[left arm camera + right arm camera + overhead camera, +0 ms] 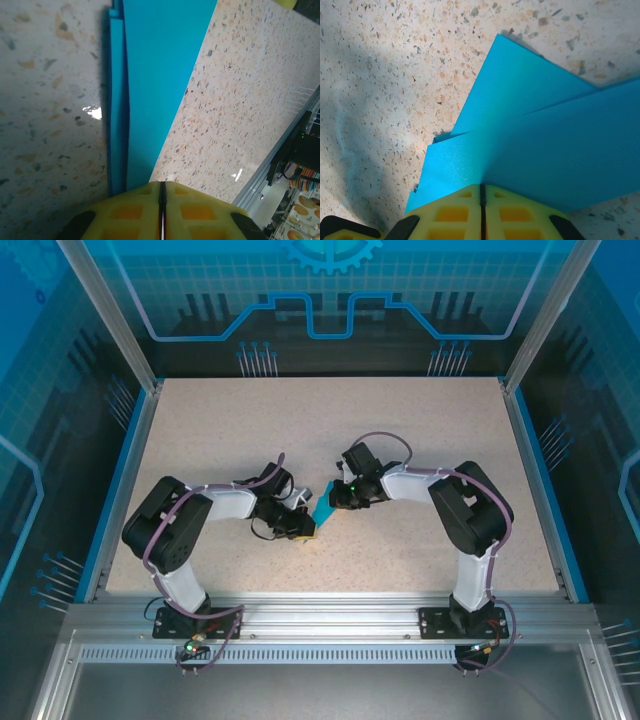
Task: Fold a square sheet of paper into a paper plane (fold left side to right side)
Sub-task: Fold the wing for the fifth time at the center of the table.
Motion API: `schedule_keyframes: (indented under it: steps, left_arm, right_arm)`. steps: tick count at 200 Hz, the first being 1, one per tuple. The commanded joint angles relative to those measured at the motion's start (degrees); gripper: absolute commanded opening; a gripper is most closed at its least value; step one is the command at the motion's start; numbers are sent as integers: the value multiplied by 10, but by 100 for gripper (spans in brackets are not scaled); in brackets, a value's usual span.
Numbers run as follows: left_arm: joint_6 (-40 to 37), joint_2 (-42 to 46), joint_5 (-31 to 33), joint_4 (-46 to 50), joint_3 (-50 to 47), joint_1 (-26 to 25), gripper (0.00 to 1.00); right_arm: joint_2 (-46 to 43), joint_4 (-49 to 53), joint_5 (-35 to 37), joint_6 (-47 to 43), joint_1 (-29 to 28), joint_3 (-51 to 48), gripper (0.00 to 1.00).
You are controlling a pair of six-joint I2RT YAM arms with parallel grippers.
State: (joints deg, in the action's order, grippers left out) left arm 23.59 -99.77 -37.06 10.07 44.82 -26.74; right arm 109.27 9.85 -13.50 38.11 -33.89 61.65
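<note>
- Left hand point(161, 212): its yellow pads point(132, 214) were clenched flat together on the near end of the paper plane point(160, 65). The stacked layers of the paper plane ran from the pads toward 12 o'clock in the left wrist view.
- Right hand point(482, 210): it was likewise clenched on the paper, on the broad upper flap, short of the seam where two overlapping flaps met. The flaps fanned out toward 1 and 3 o'clock in the right wrist view.
- Position: in the top view the paper plane was near the centre of the desk point(220, 440), stretched between the two hands. The left hand was at its 7 o'clock end and the right hand at its 1 o'clock end. Whether its lower edge touched the desk could not be told.
- Risk: with both ends pressed down, pulling the hands apart would probably tear the thin sheet, and pushing them together would probably buckle it into an unwanted crease.
- Risk: a twist of either wrist could slide the layers out of register, so the next fold would land crooked.
- Risk: lifting off at one end could let the unpressed flaps spring open.
- Materials: the paper was thin, matte, bright cyan, with sharp straight edges and narrow pleats. The pads were waffle-patterned yellow, apparently soft. The desk was hard, glossy, speckled beige.
</note>
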Motion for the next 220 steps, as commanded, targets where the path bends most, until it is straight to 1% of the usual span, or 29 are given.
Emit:
schedule_keyframes:
  steps: [1, 50, 98, 135, 179, 220]
  left_arm:
    - [-6, 13, 9, -3, -3, -2, 12]
    - [-11, 42, 31, 16, -2, 3, 14]
    - [-16, 21, 32, 15, -2, 7, 14]
    - [-22, 15, 59, 26, 2, 7, 14]
    - [-24, 3, 65, 26, 1, 8, 13]
    - [-28, -6, 84, 34, 1, 8, 12]
  right_arm:
    - [28, 67, 41, -15, -5, 1, 8]
    - [38, 78, 42, -19, -4, 8, 8]
    - [38, 83, 44, -23, -4, 11, 8]
    - [38, 87, 45, -26, -2, 13, 8]
    - [38, 91, 48, -29, -3, 14, 8]
    - [37, 95, 50, -33, -2, 14, 8]
